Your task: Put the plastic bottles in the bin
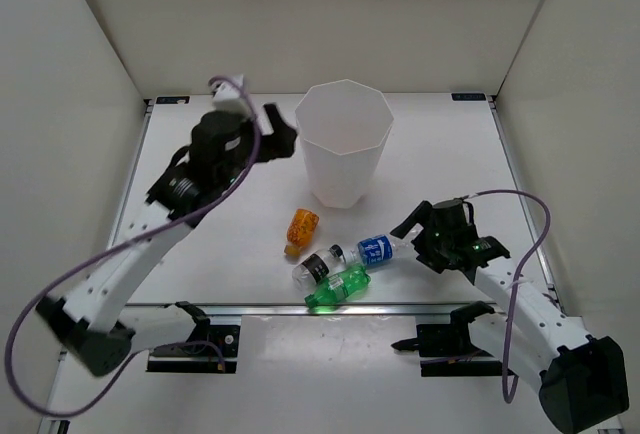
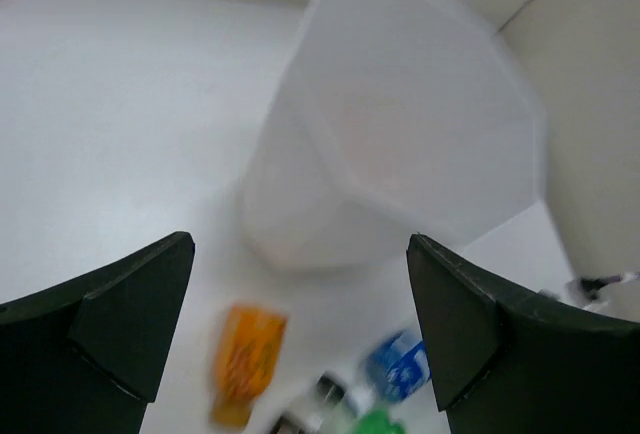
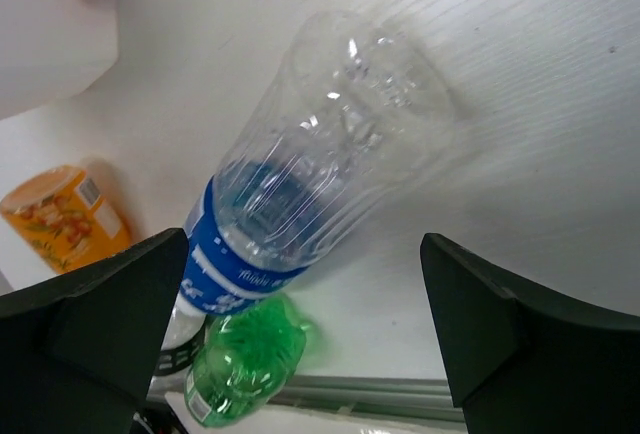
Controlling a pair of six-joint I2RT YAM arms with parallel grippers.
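Observation:
The white bin (image 1: 343, 144) stands at the table's middle back; it also shows in the left wrist view (image 2: 400, 124). Four bottles lie in front of it: orange (image 1: 302, 229), clear with black label (image 1: 318, 266), clear with blue label (image 1: 378, 248) and green (image 1: 340, 287). The red-capped bottle is not in view. My left gripper (image 1: 284, 140) is open and empty, raised beside the bin's left rim. My right gripper (image 1: 412, 226) is open, low at the blue-label bottle's (image 3: 300, 184) base end, jaws wide to either side, not touching it. The green bottle (image 3: 245, 359) lies below it.
White walls enclose the table on the left, back and right. A metal rail (image 1: 250, 306) runs along the near edge just below the green bottle. The left wrist view also shows the orange bottle (image 2: 245, 359) and the blue-label bottle (image 2: 398, 364), blurred.

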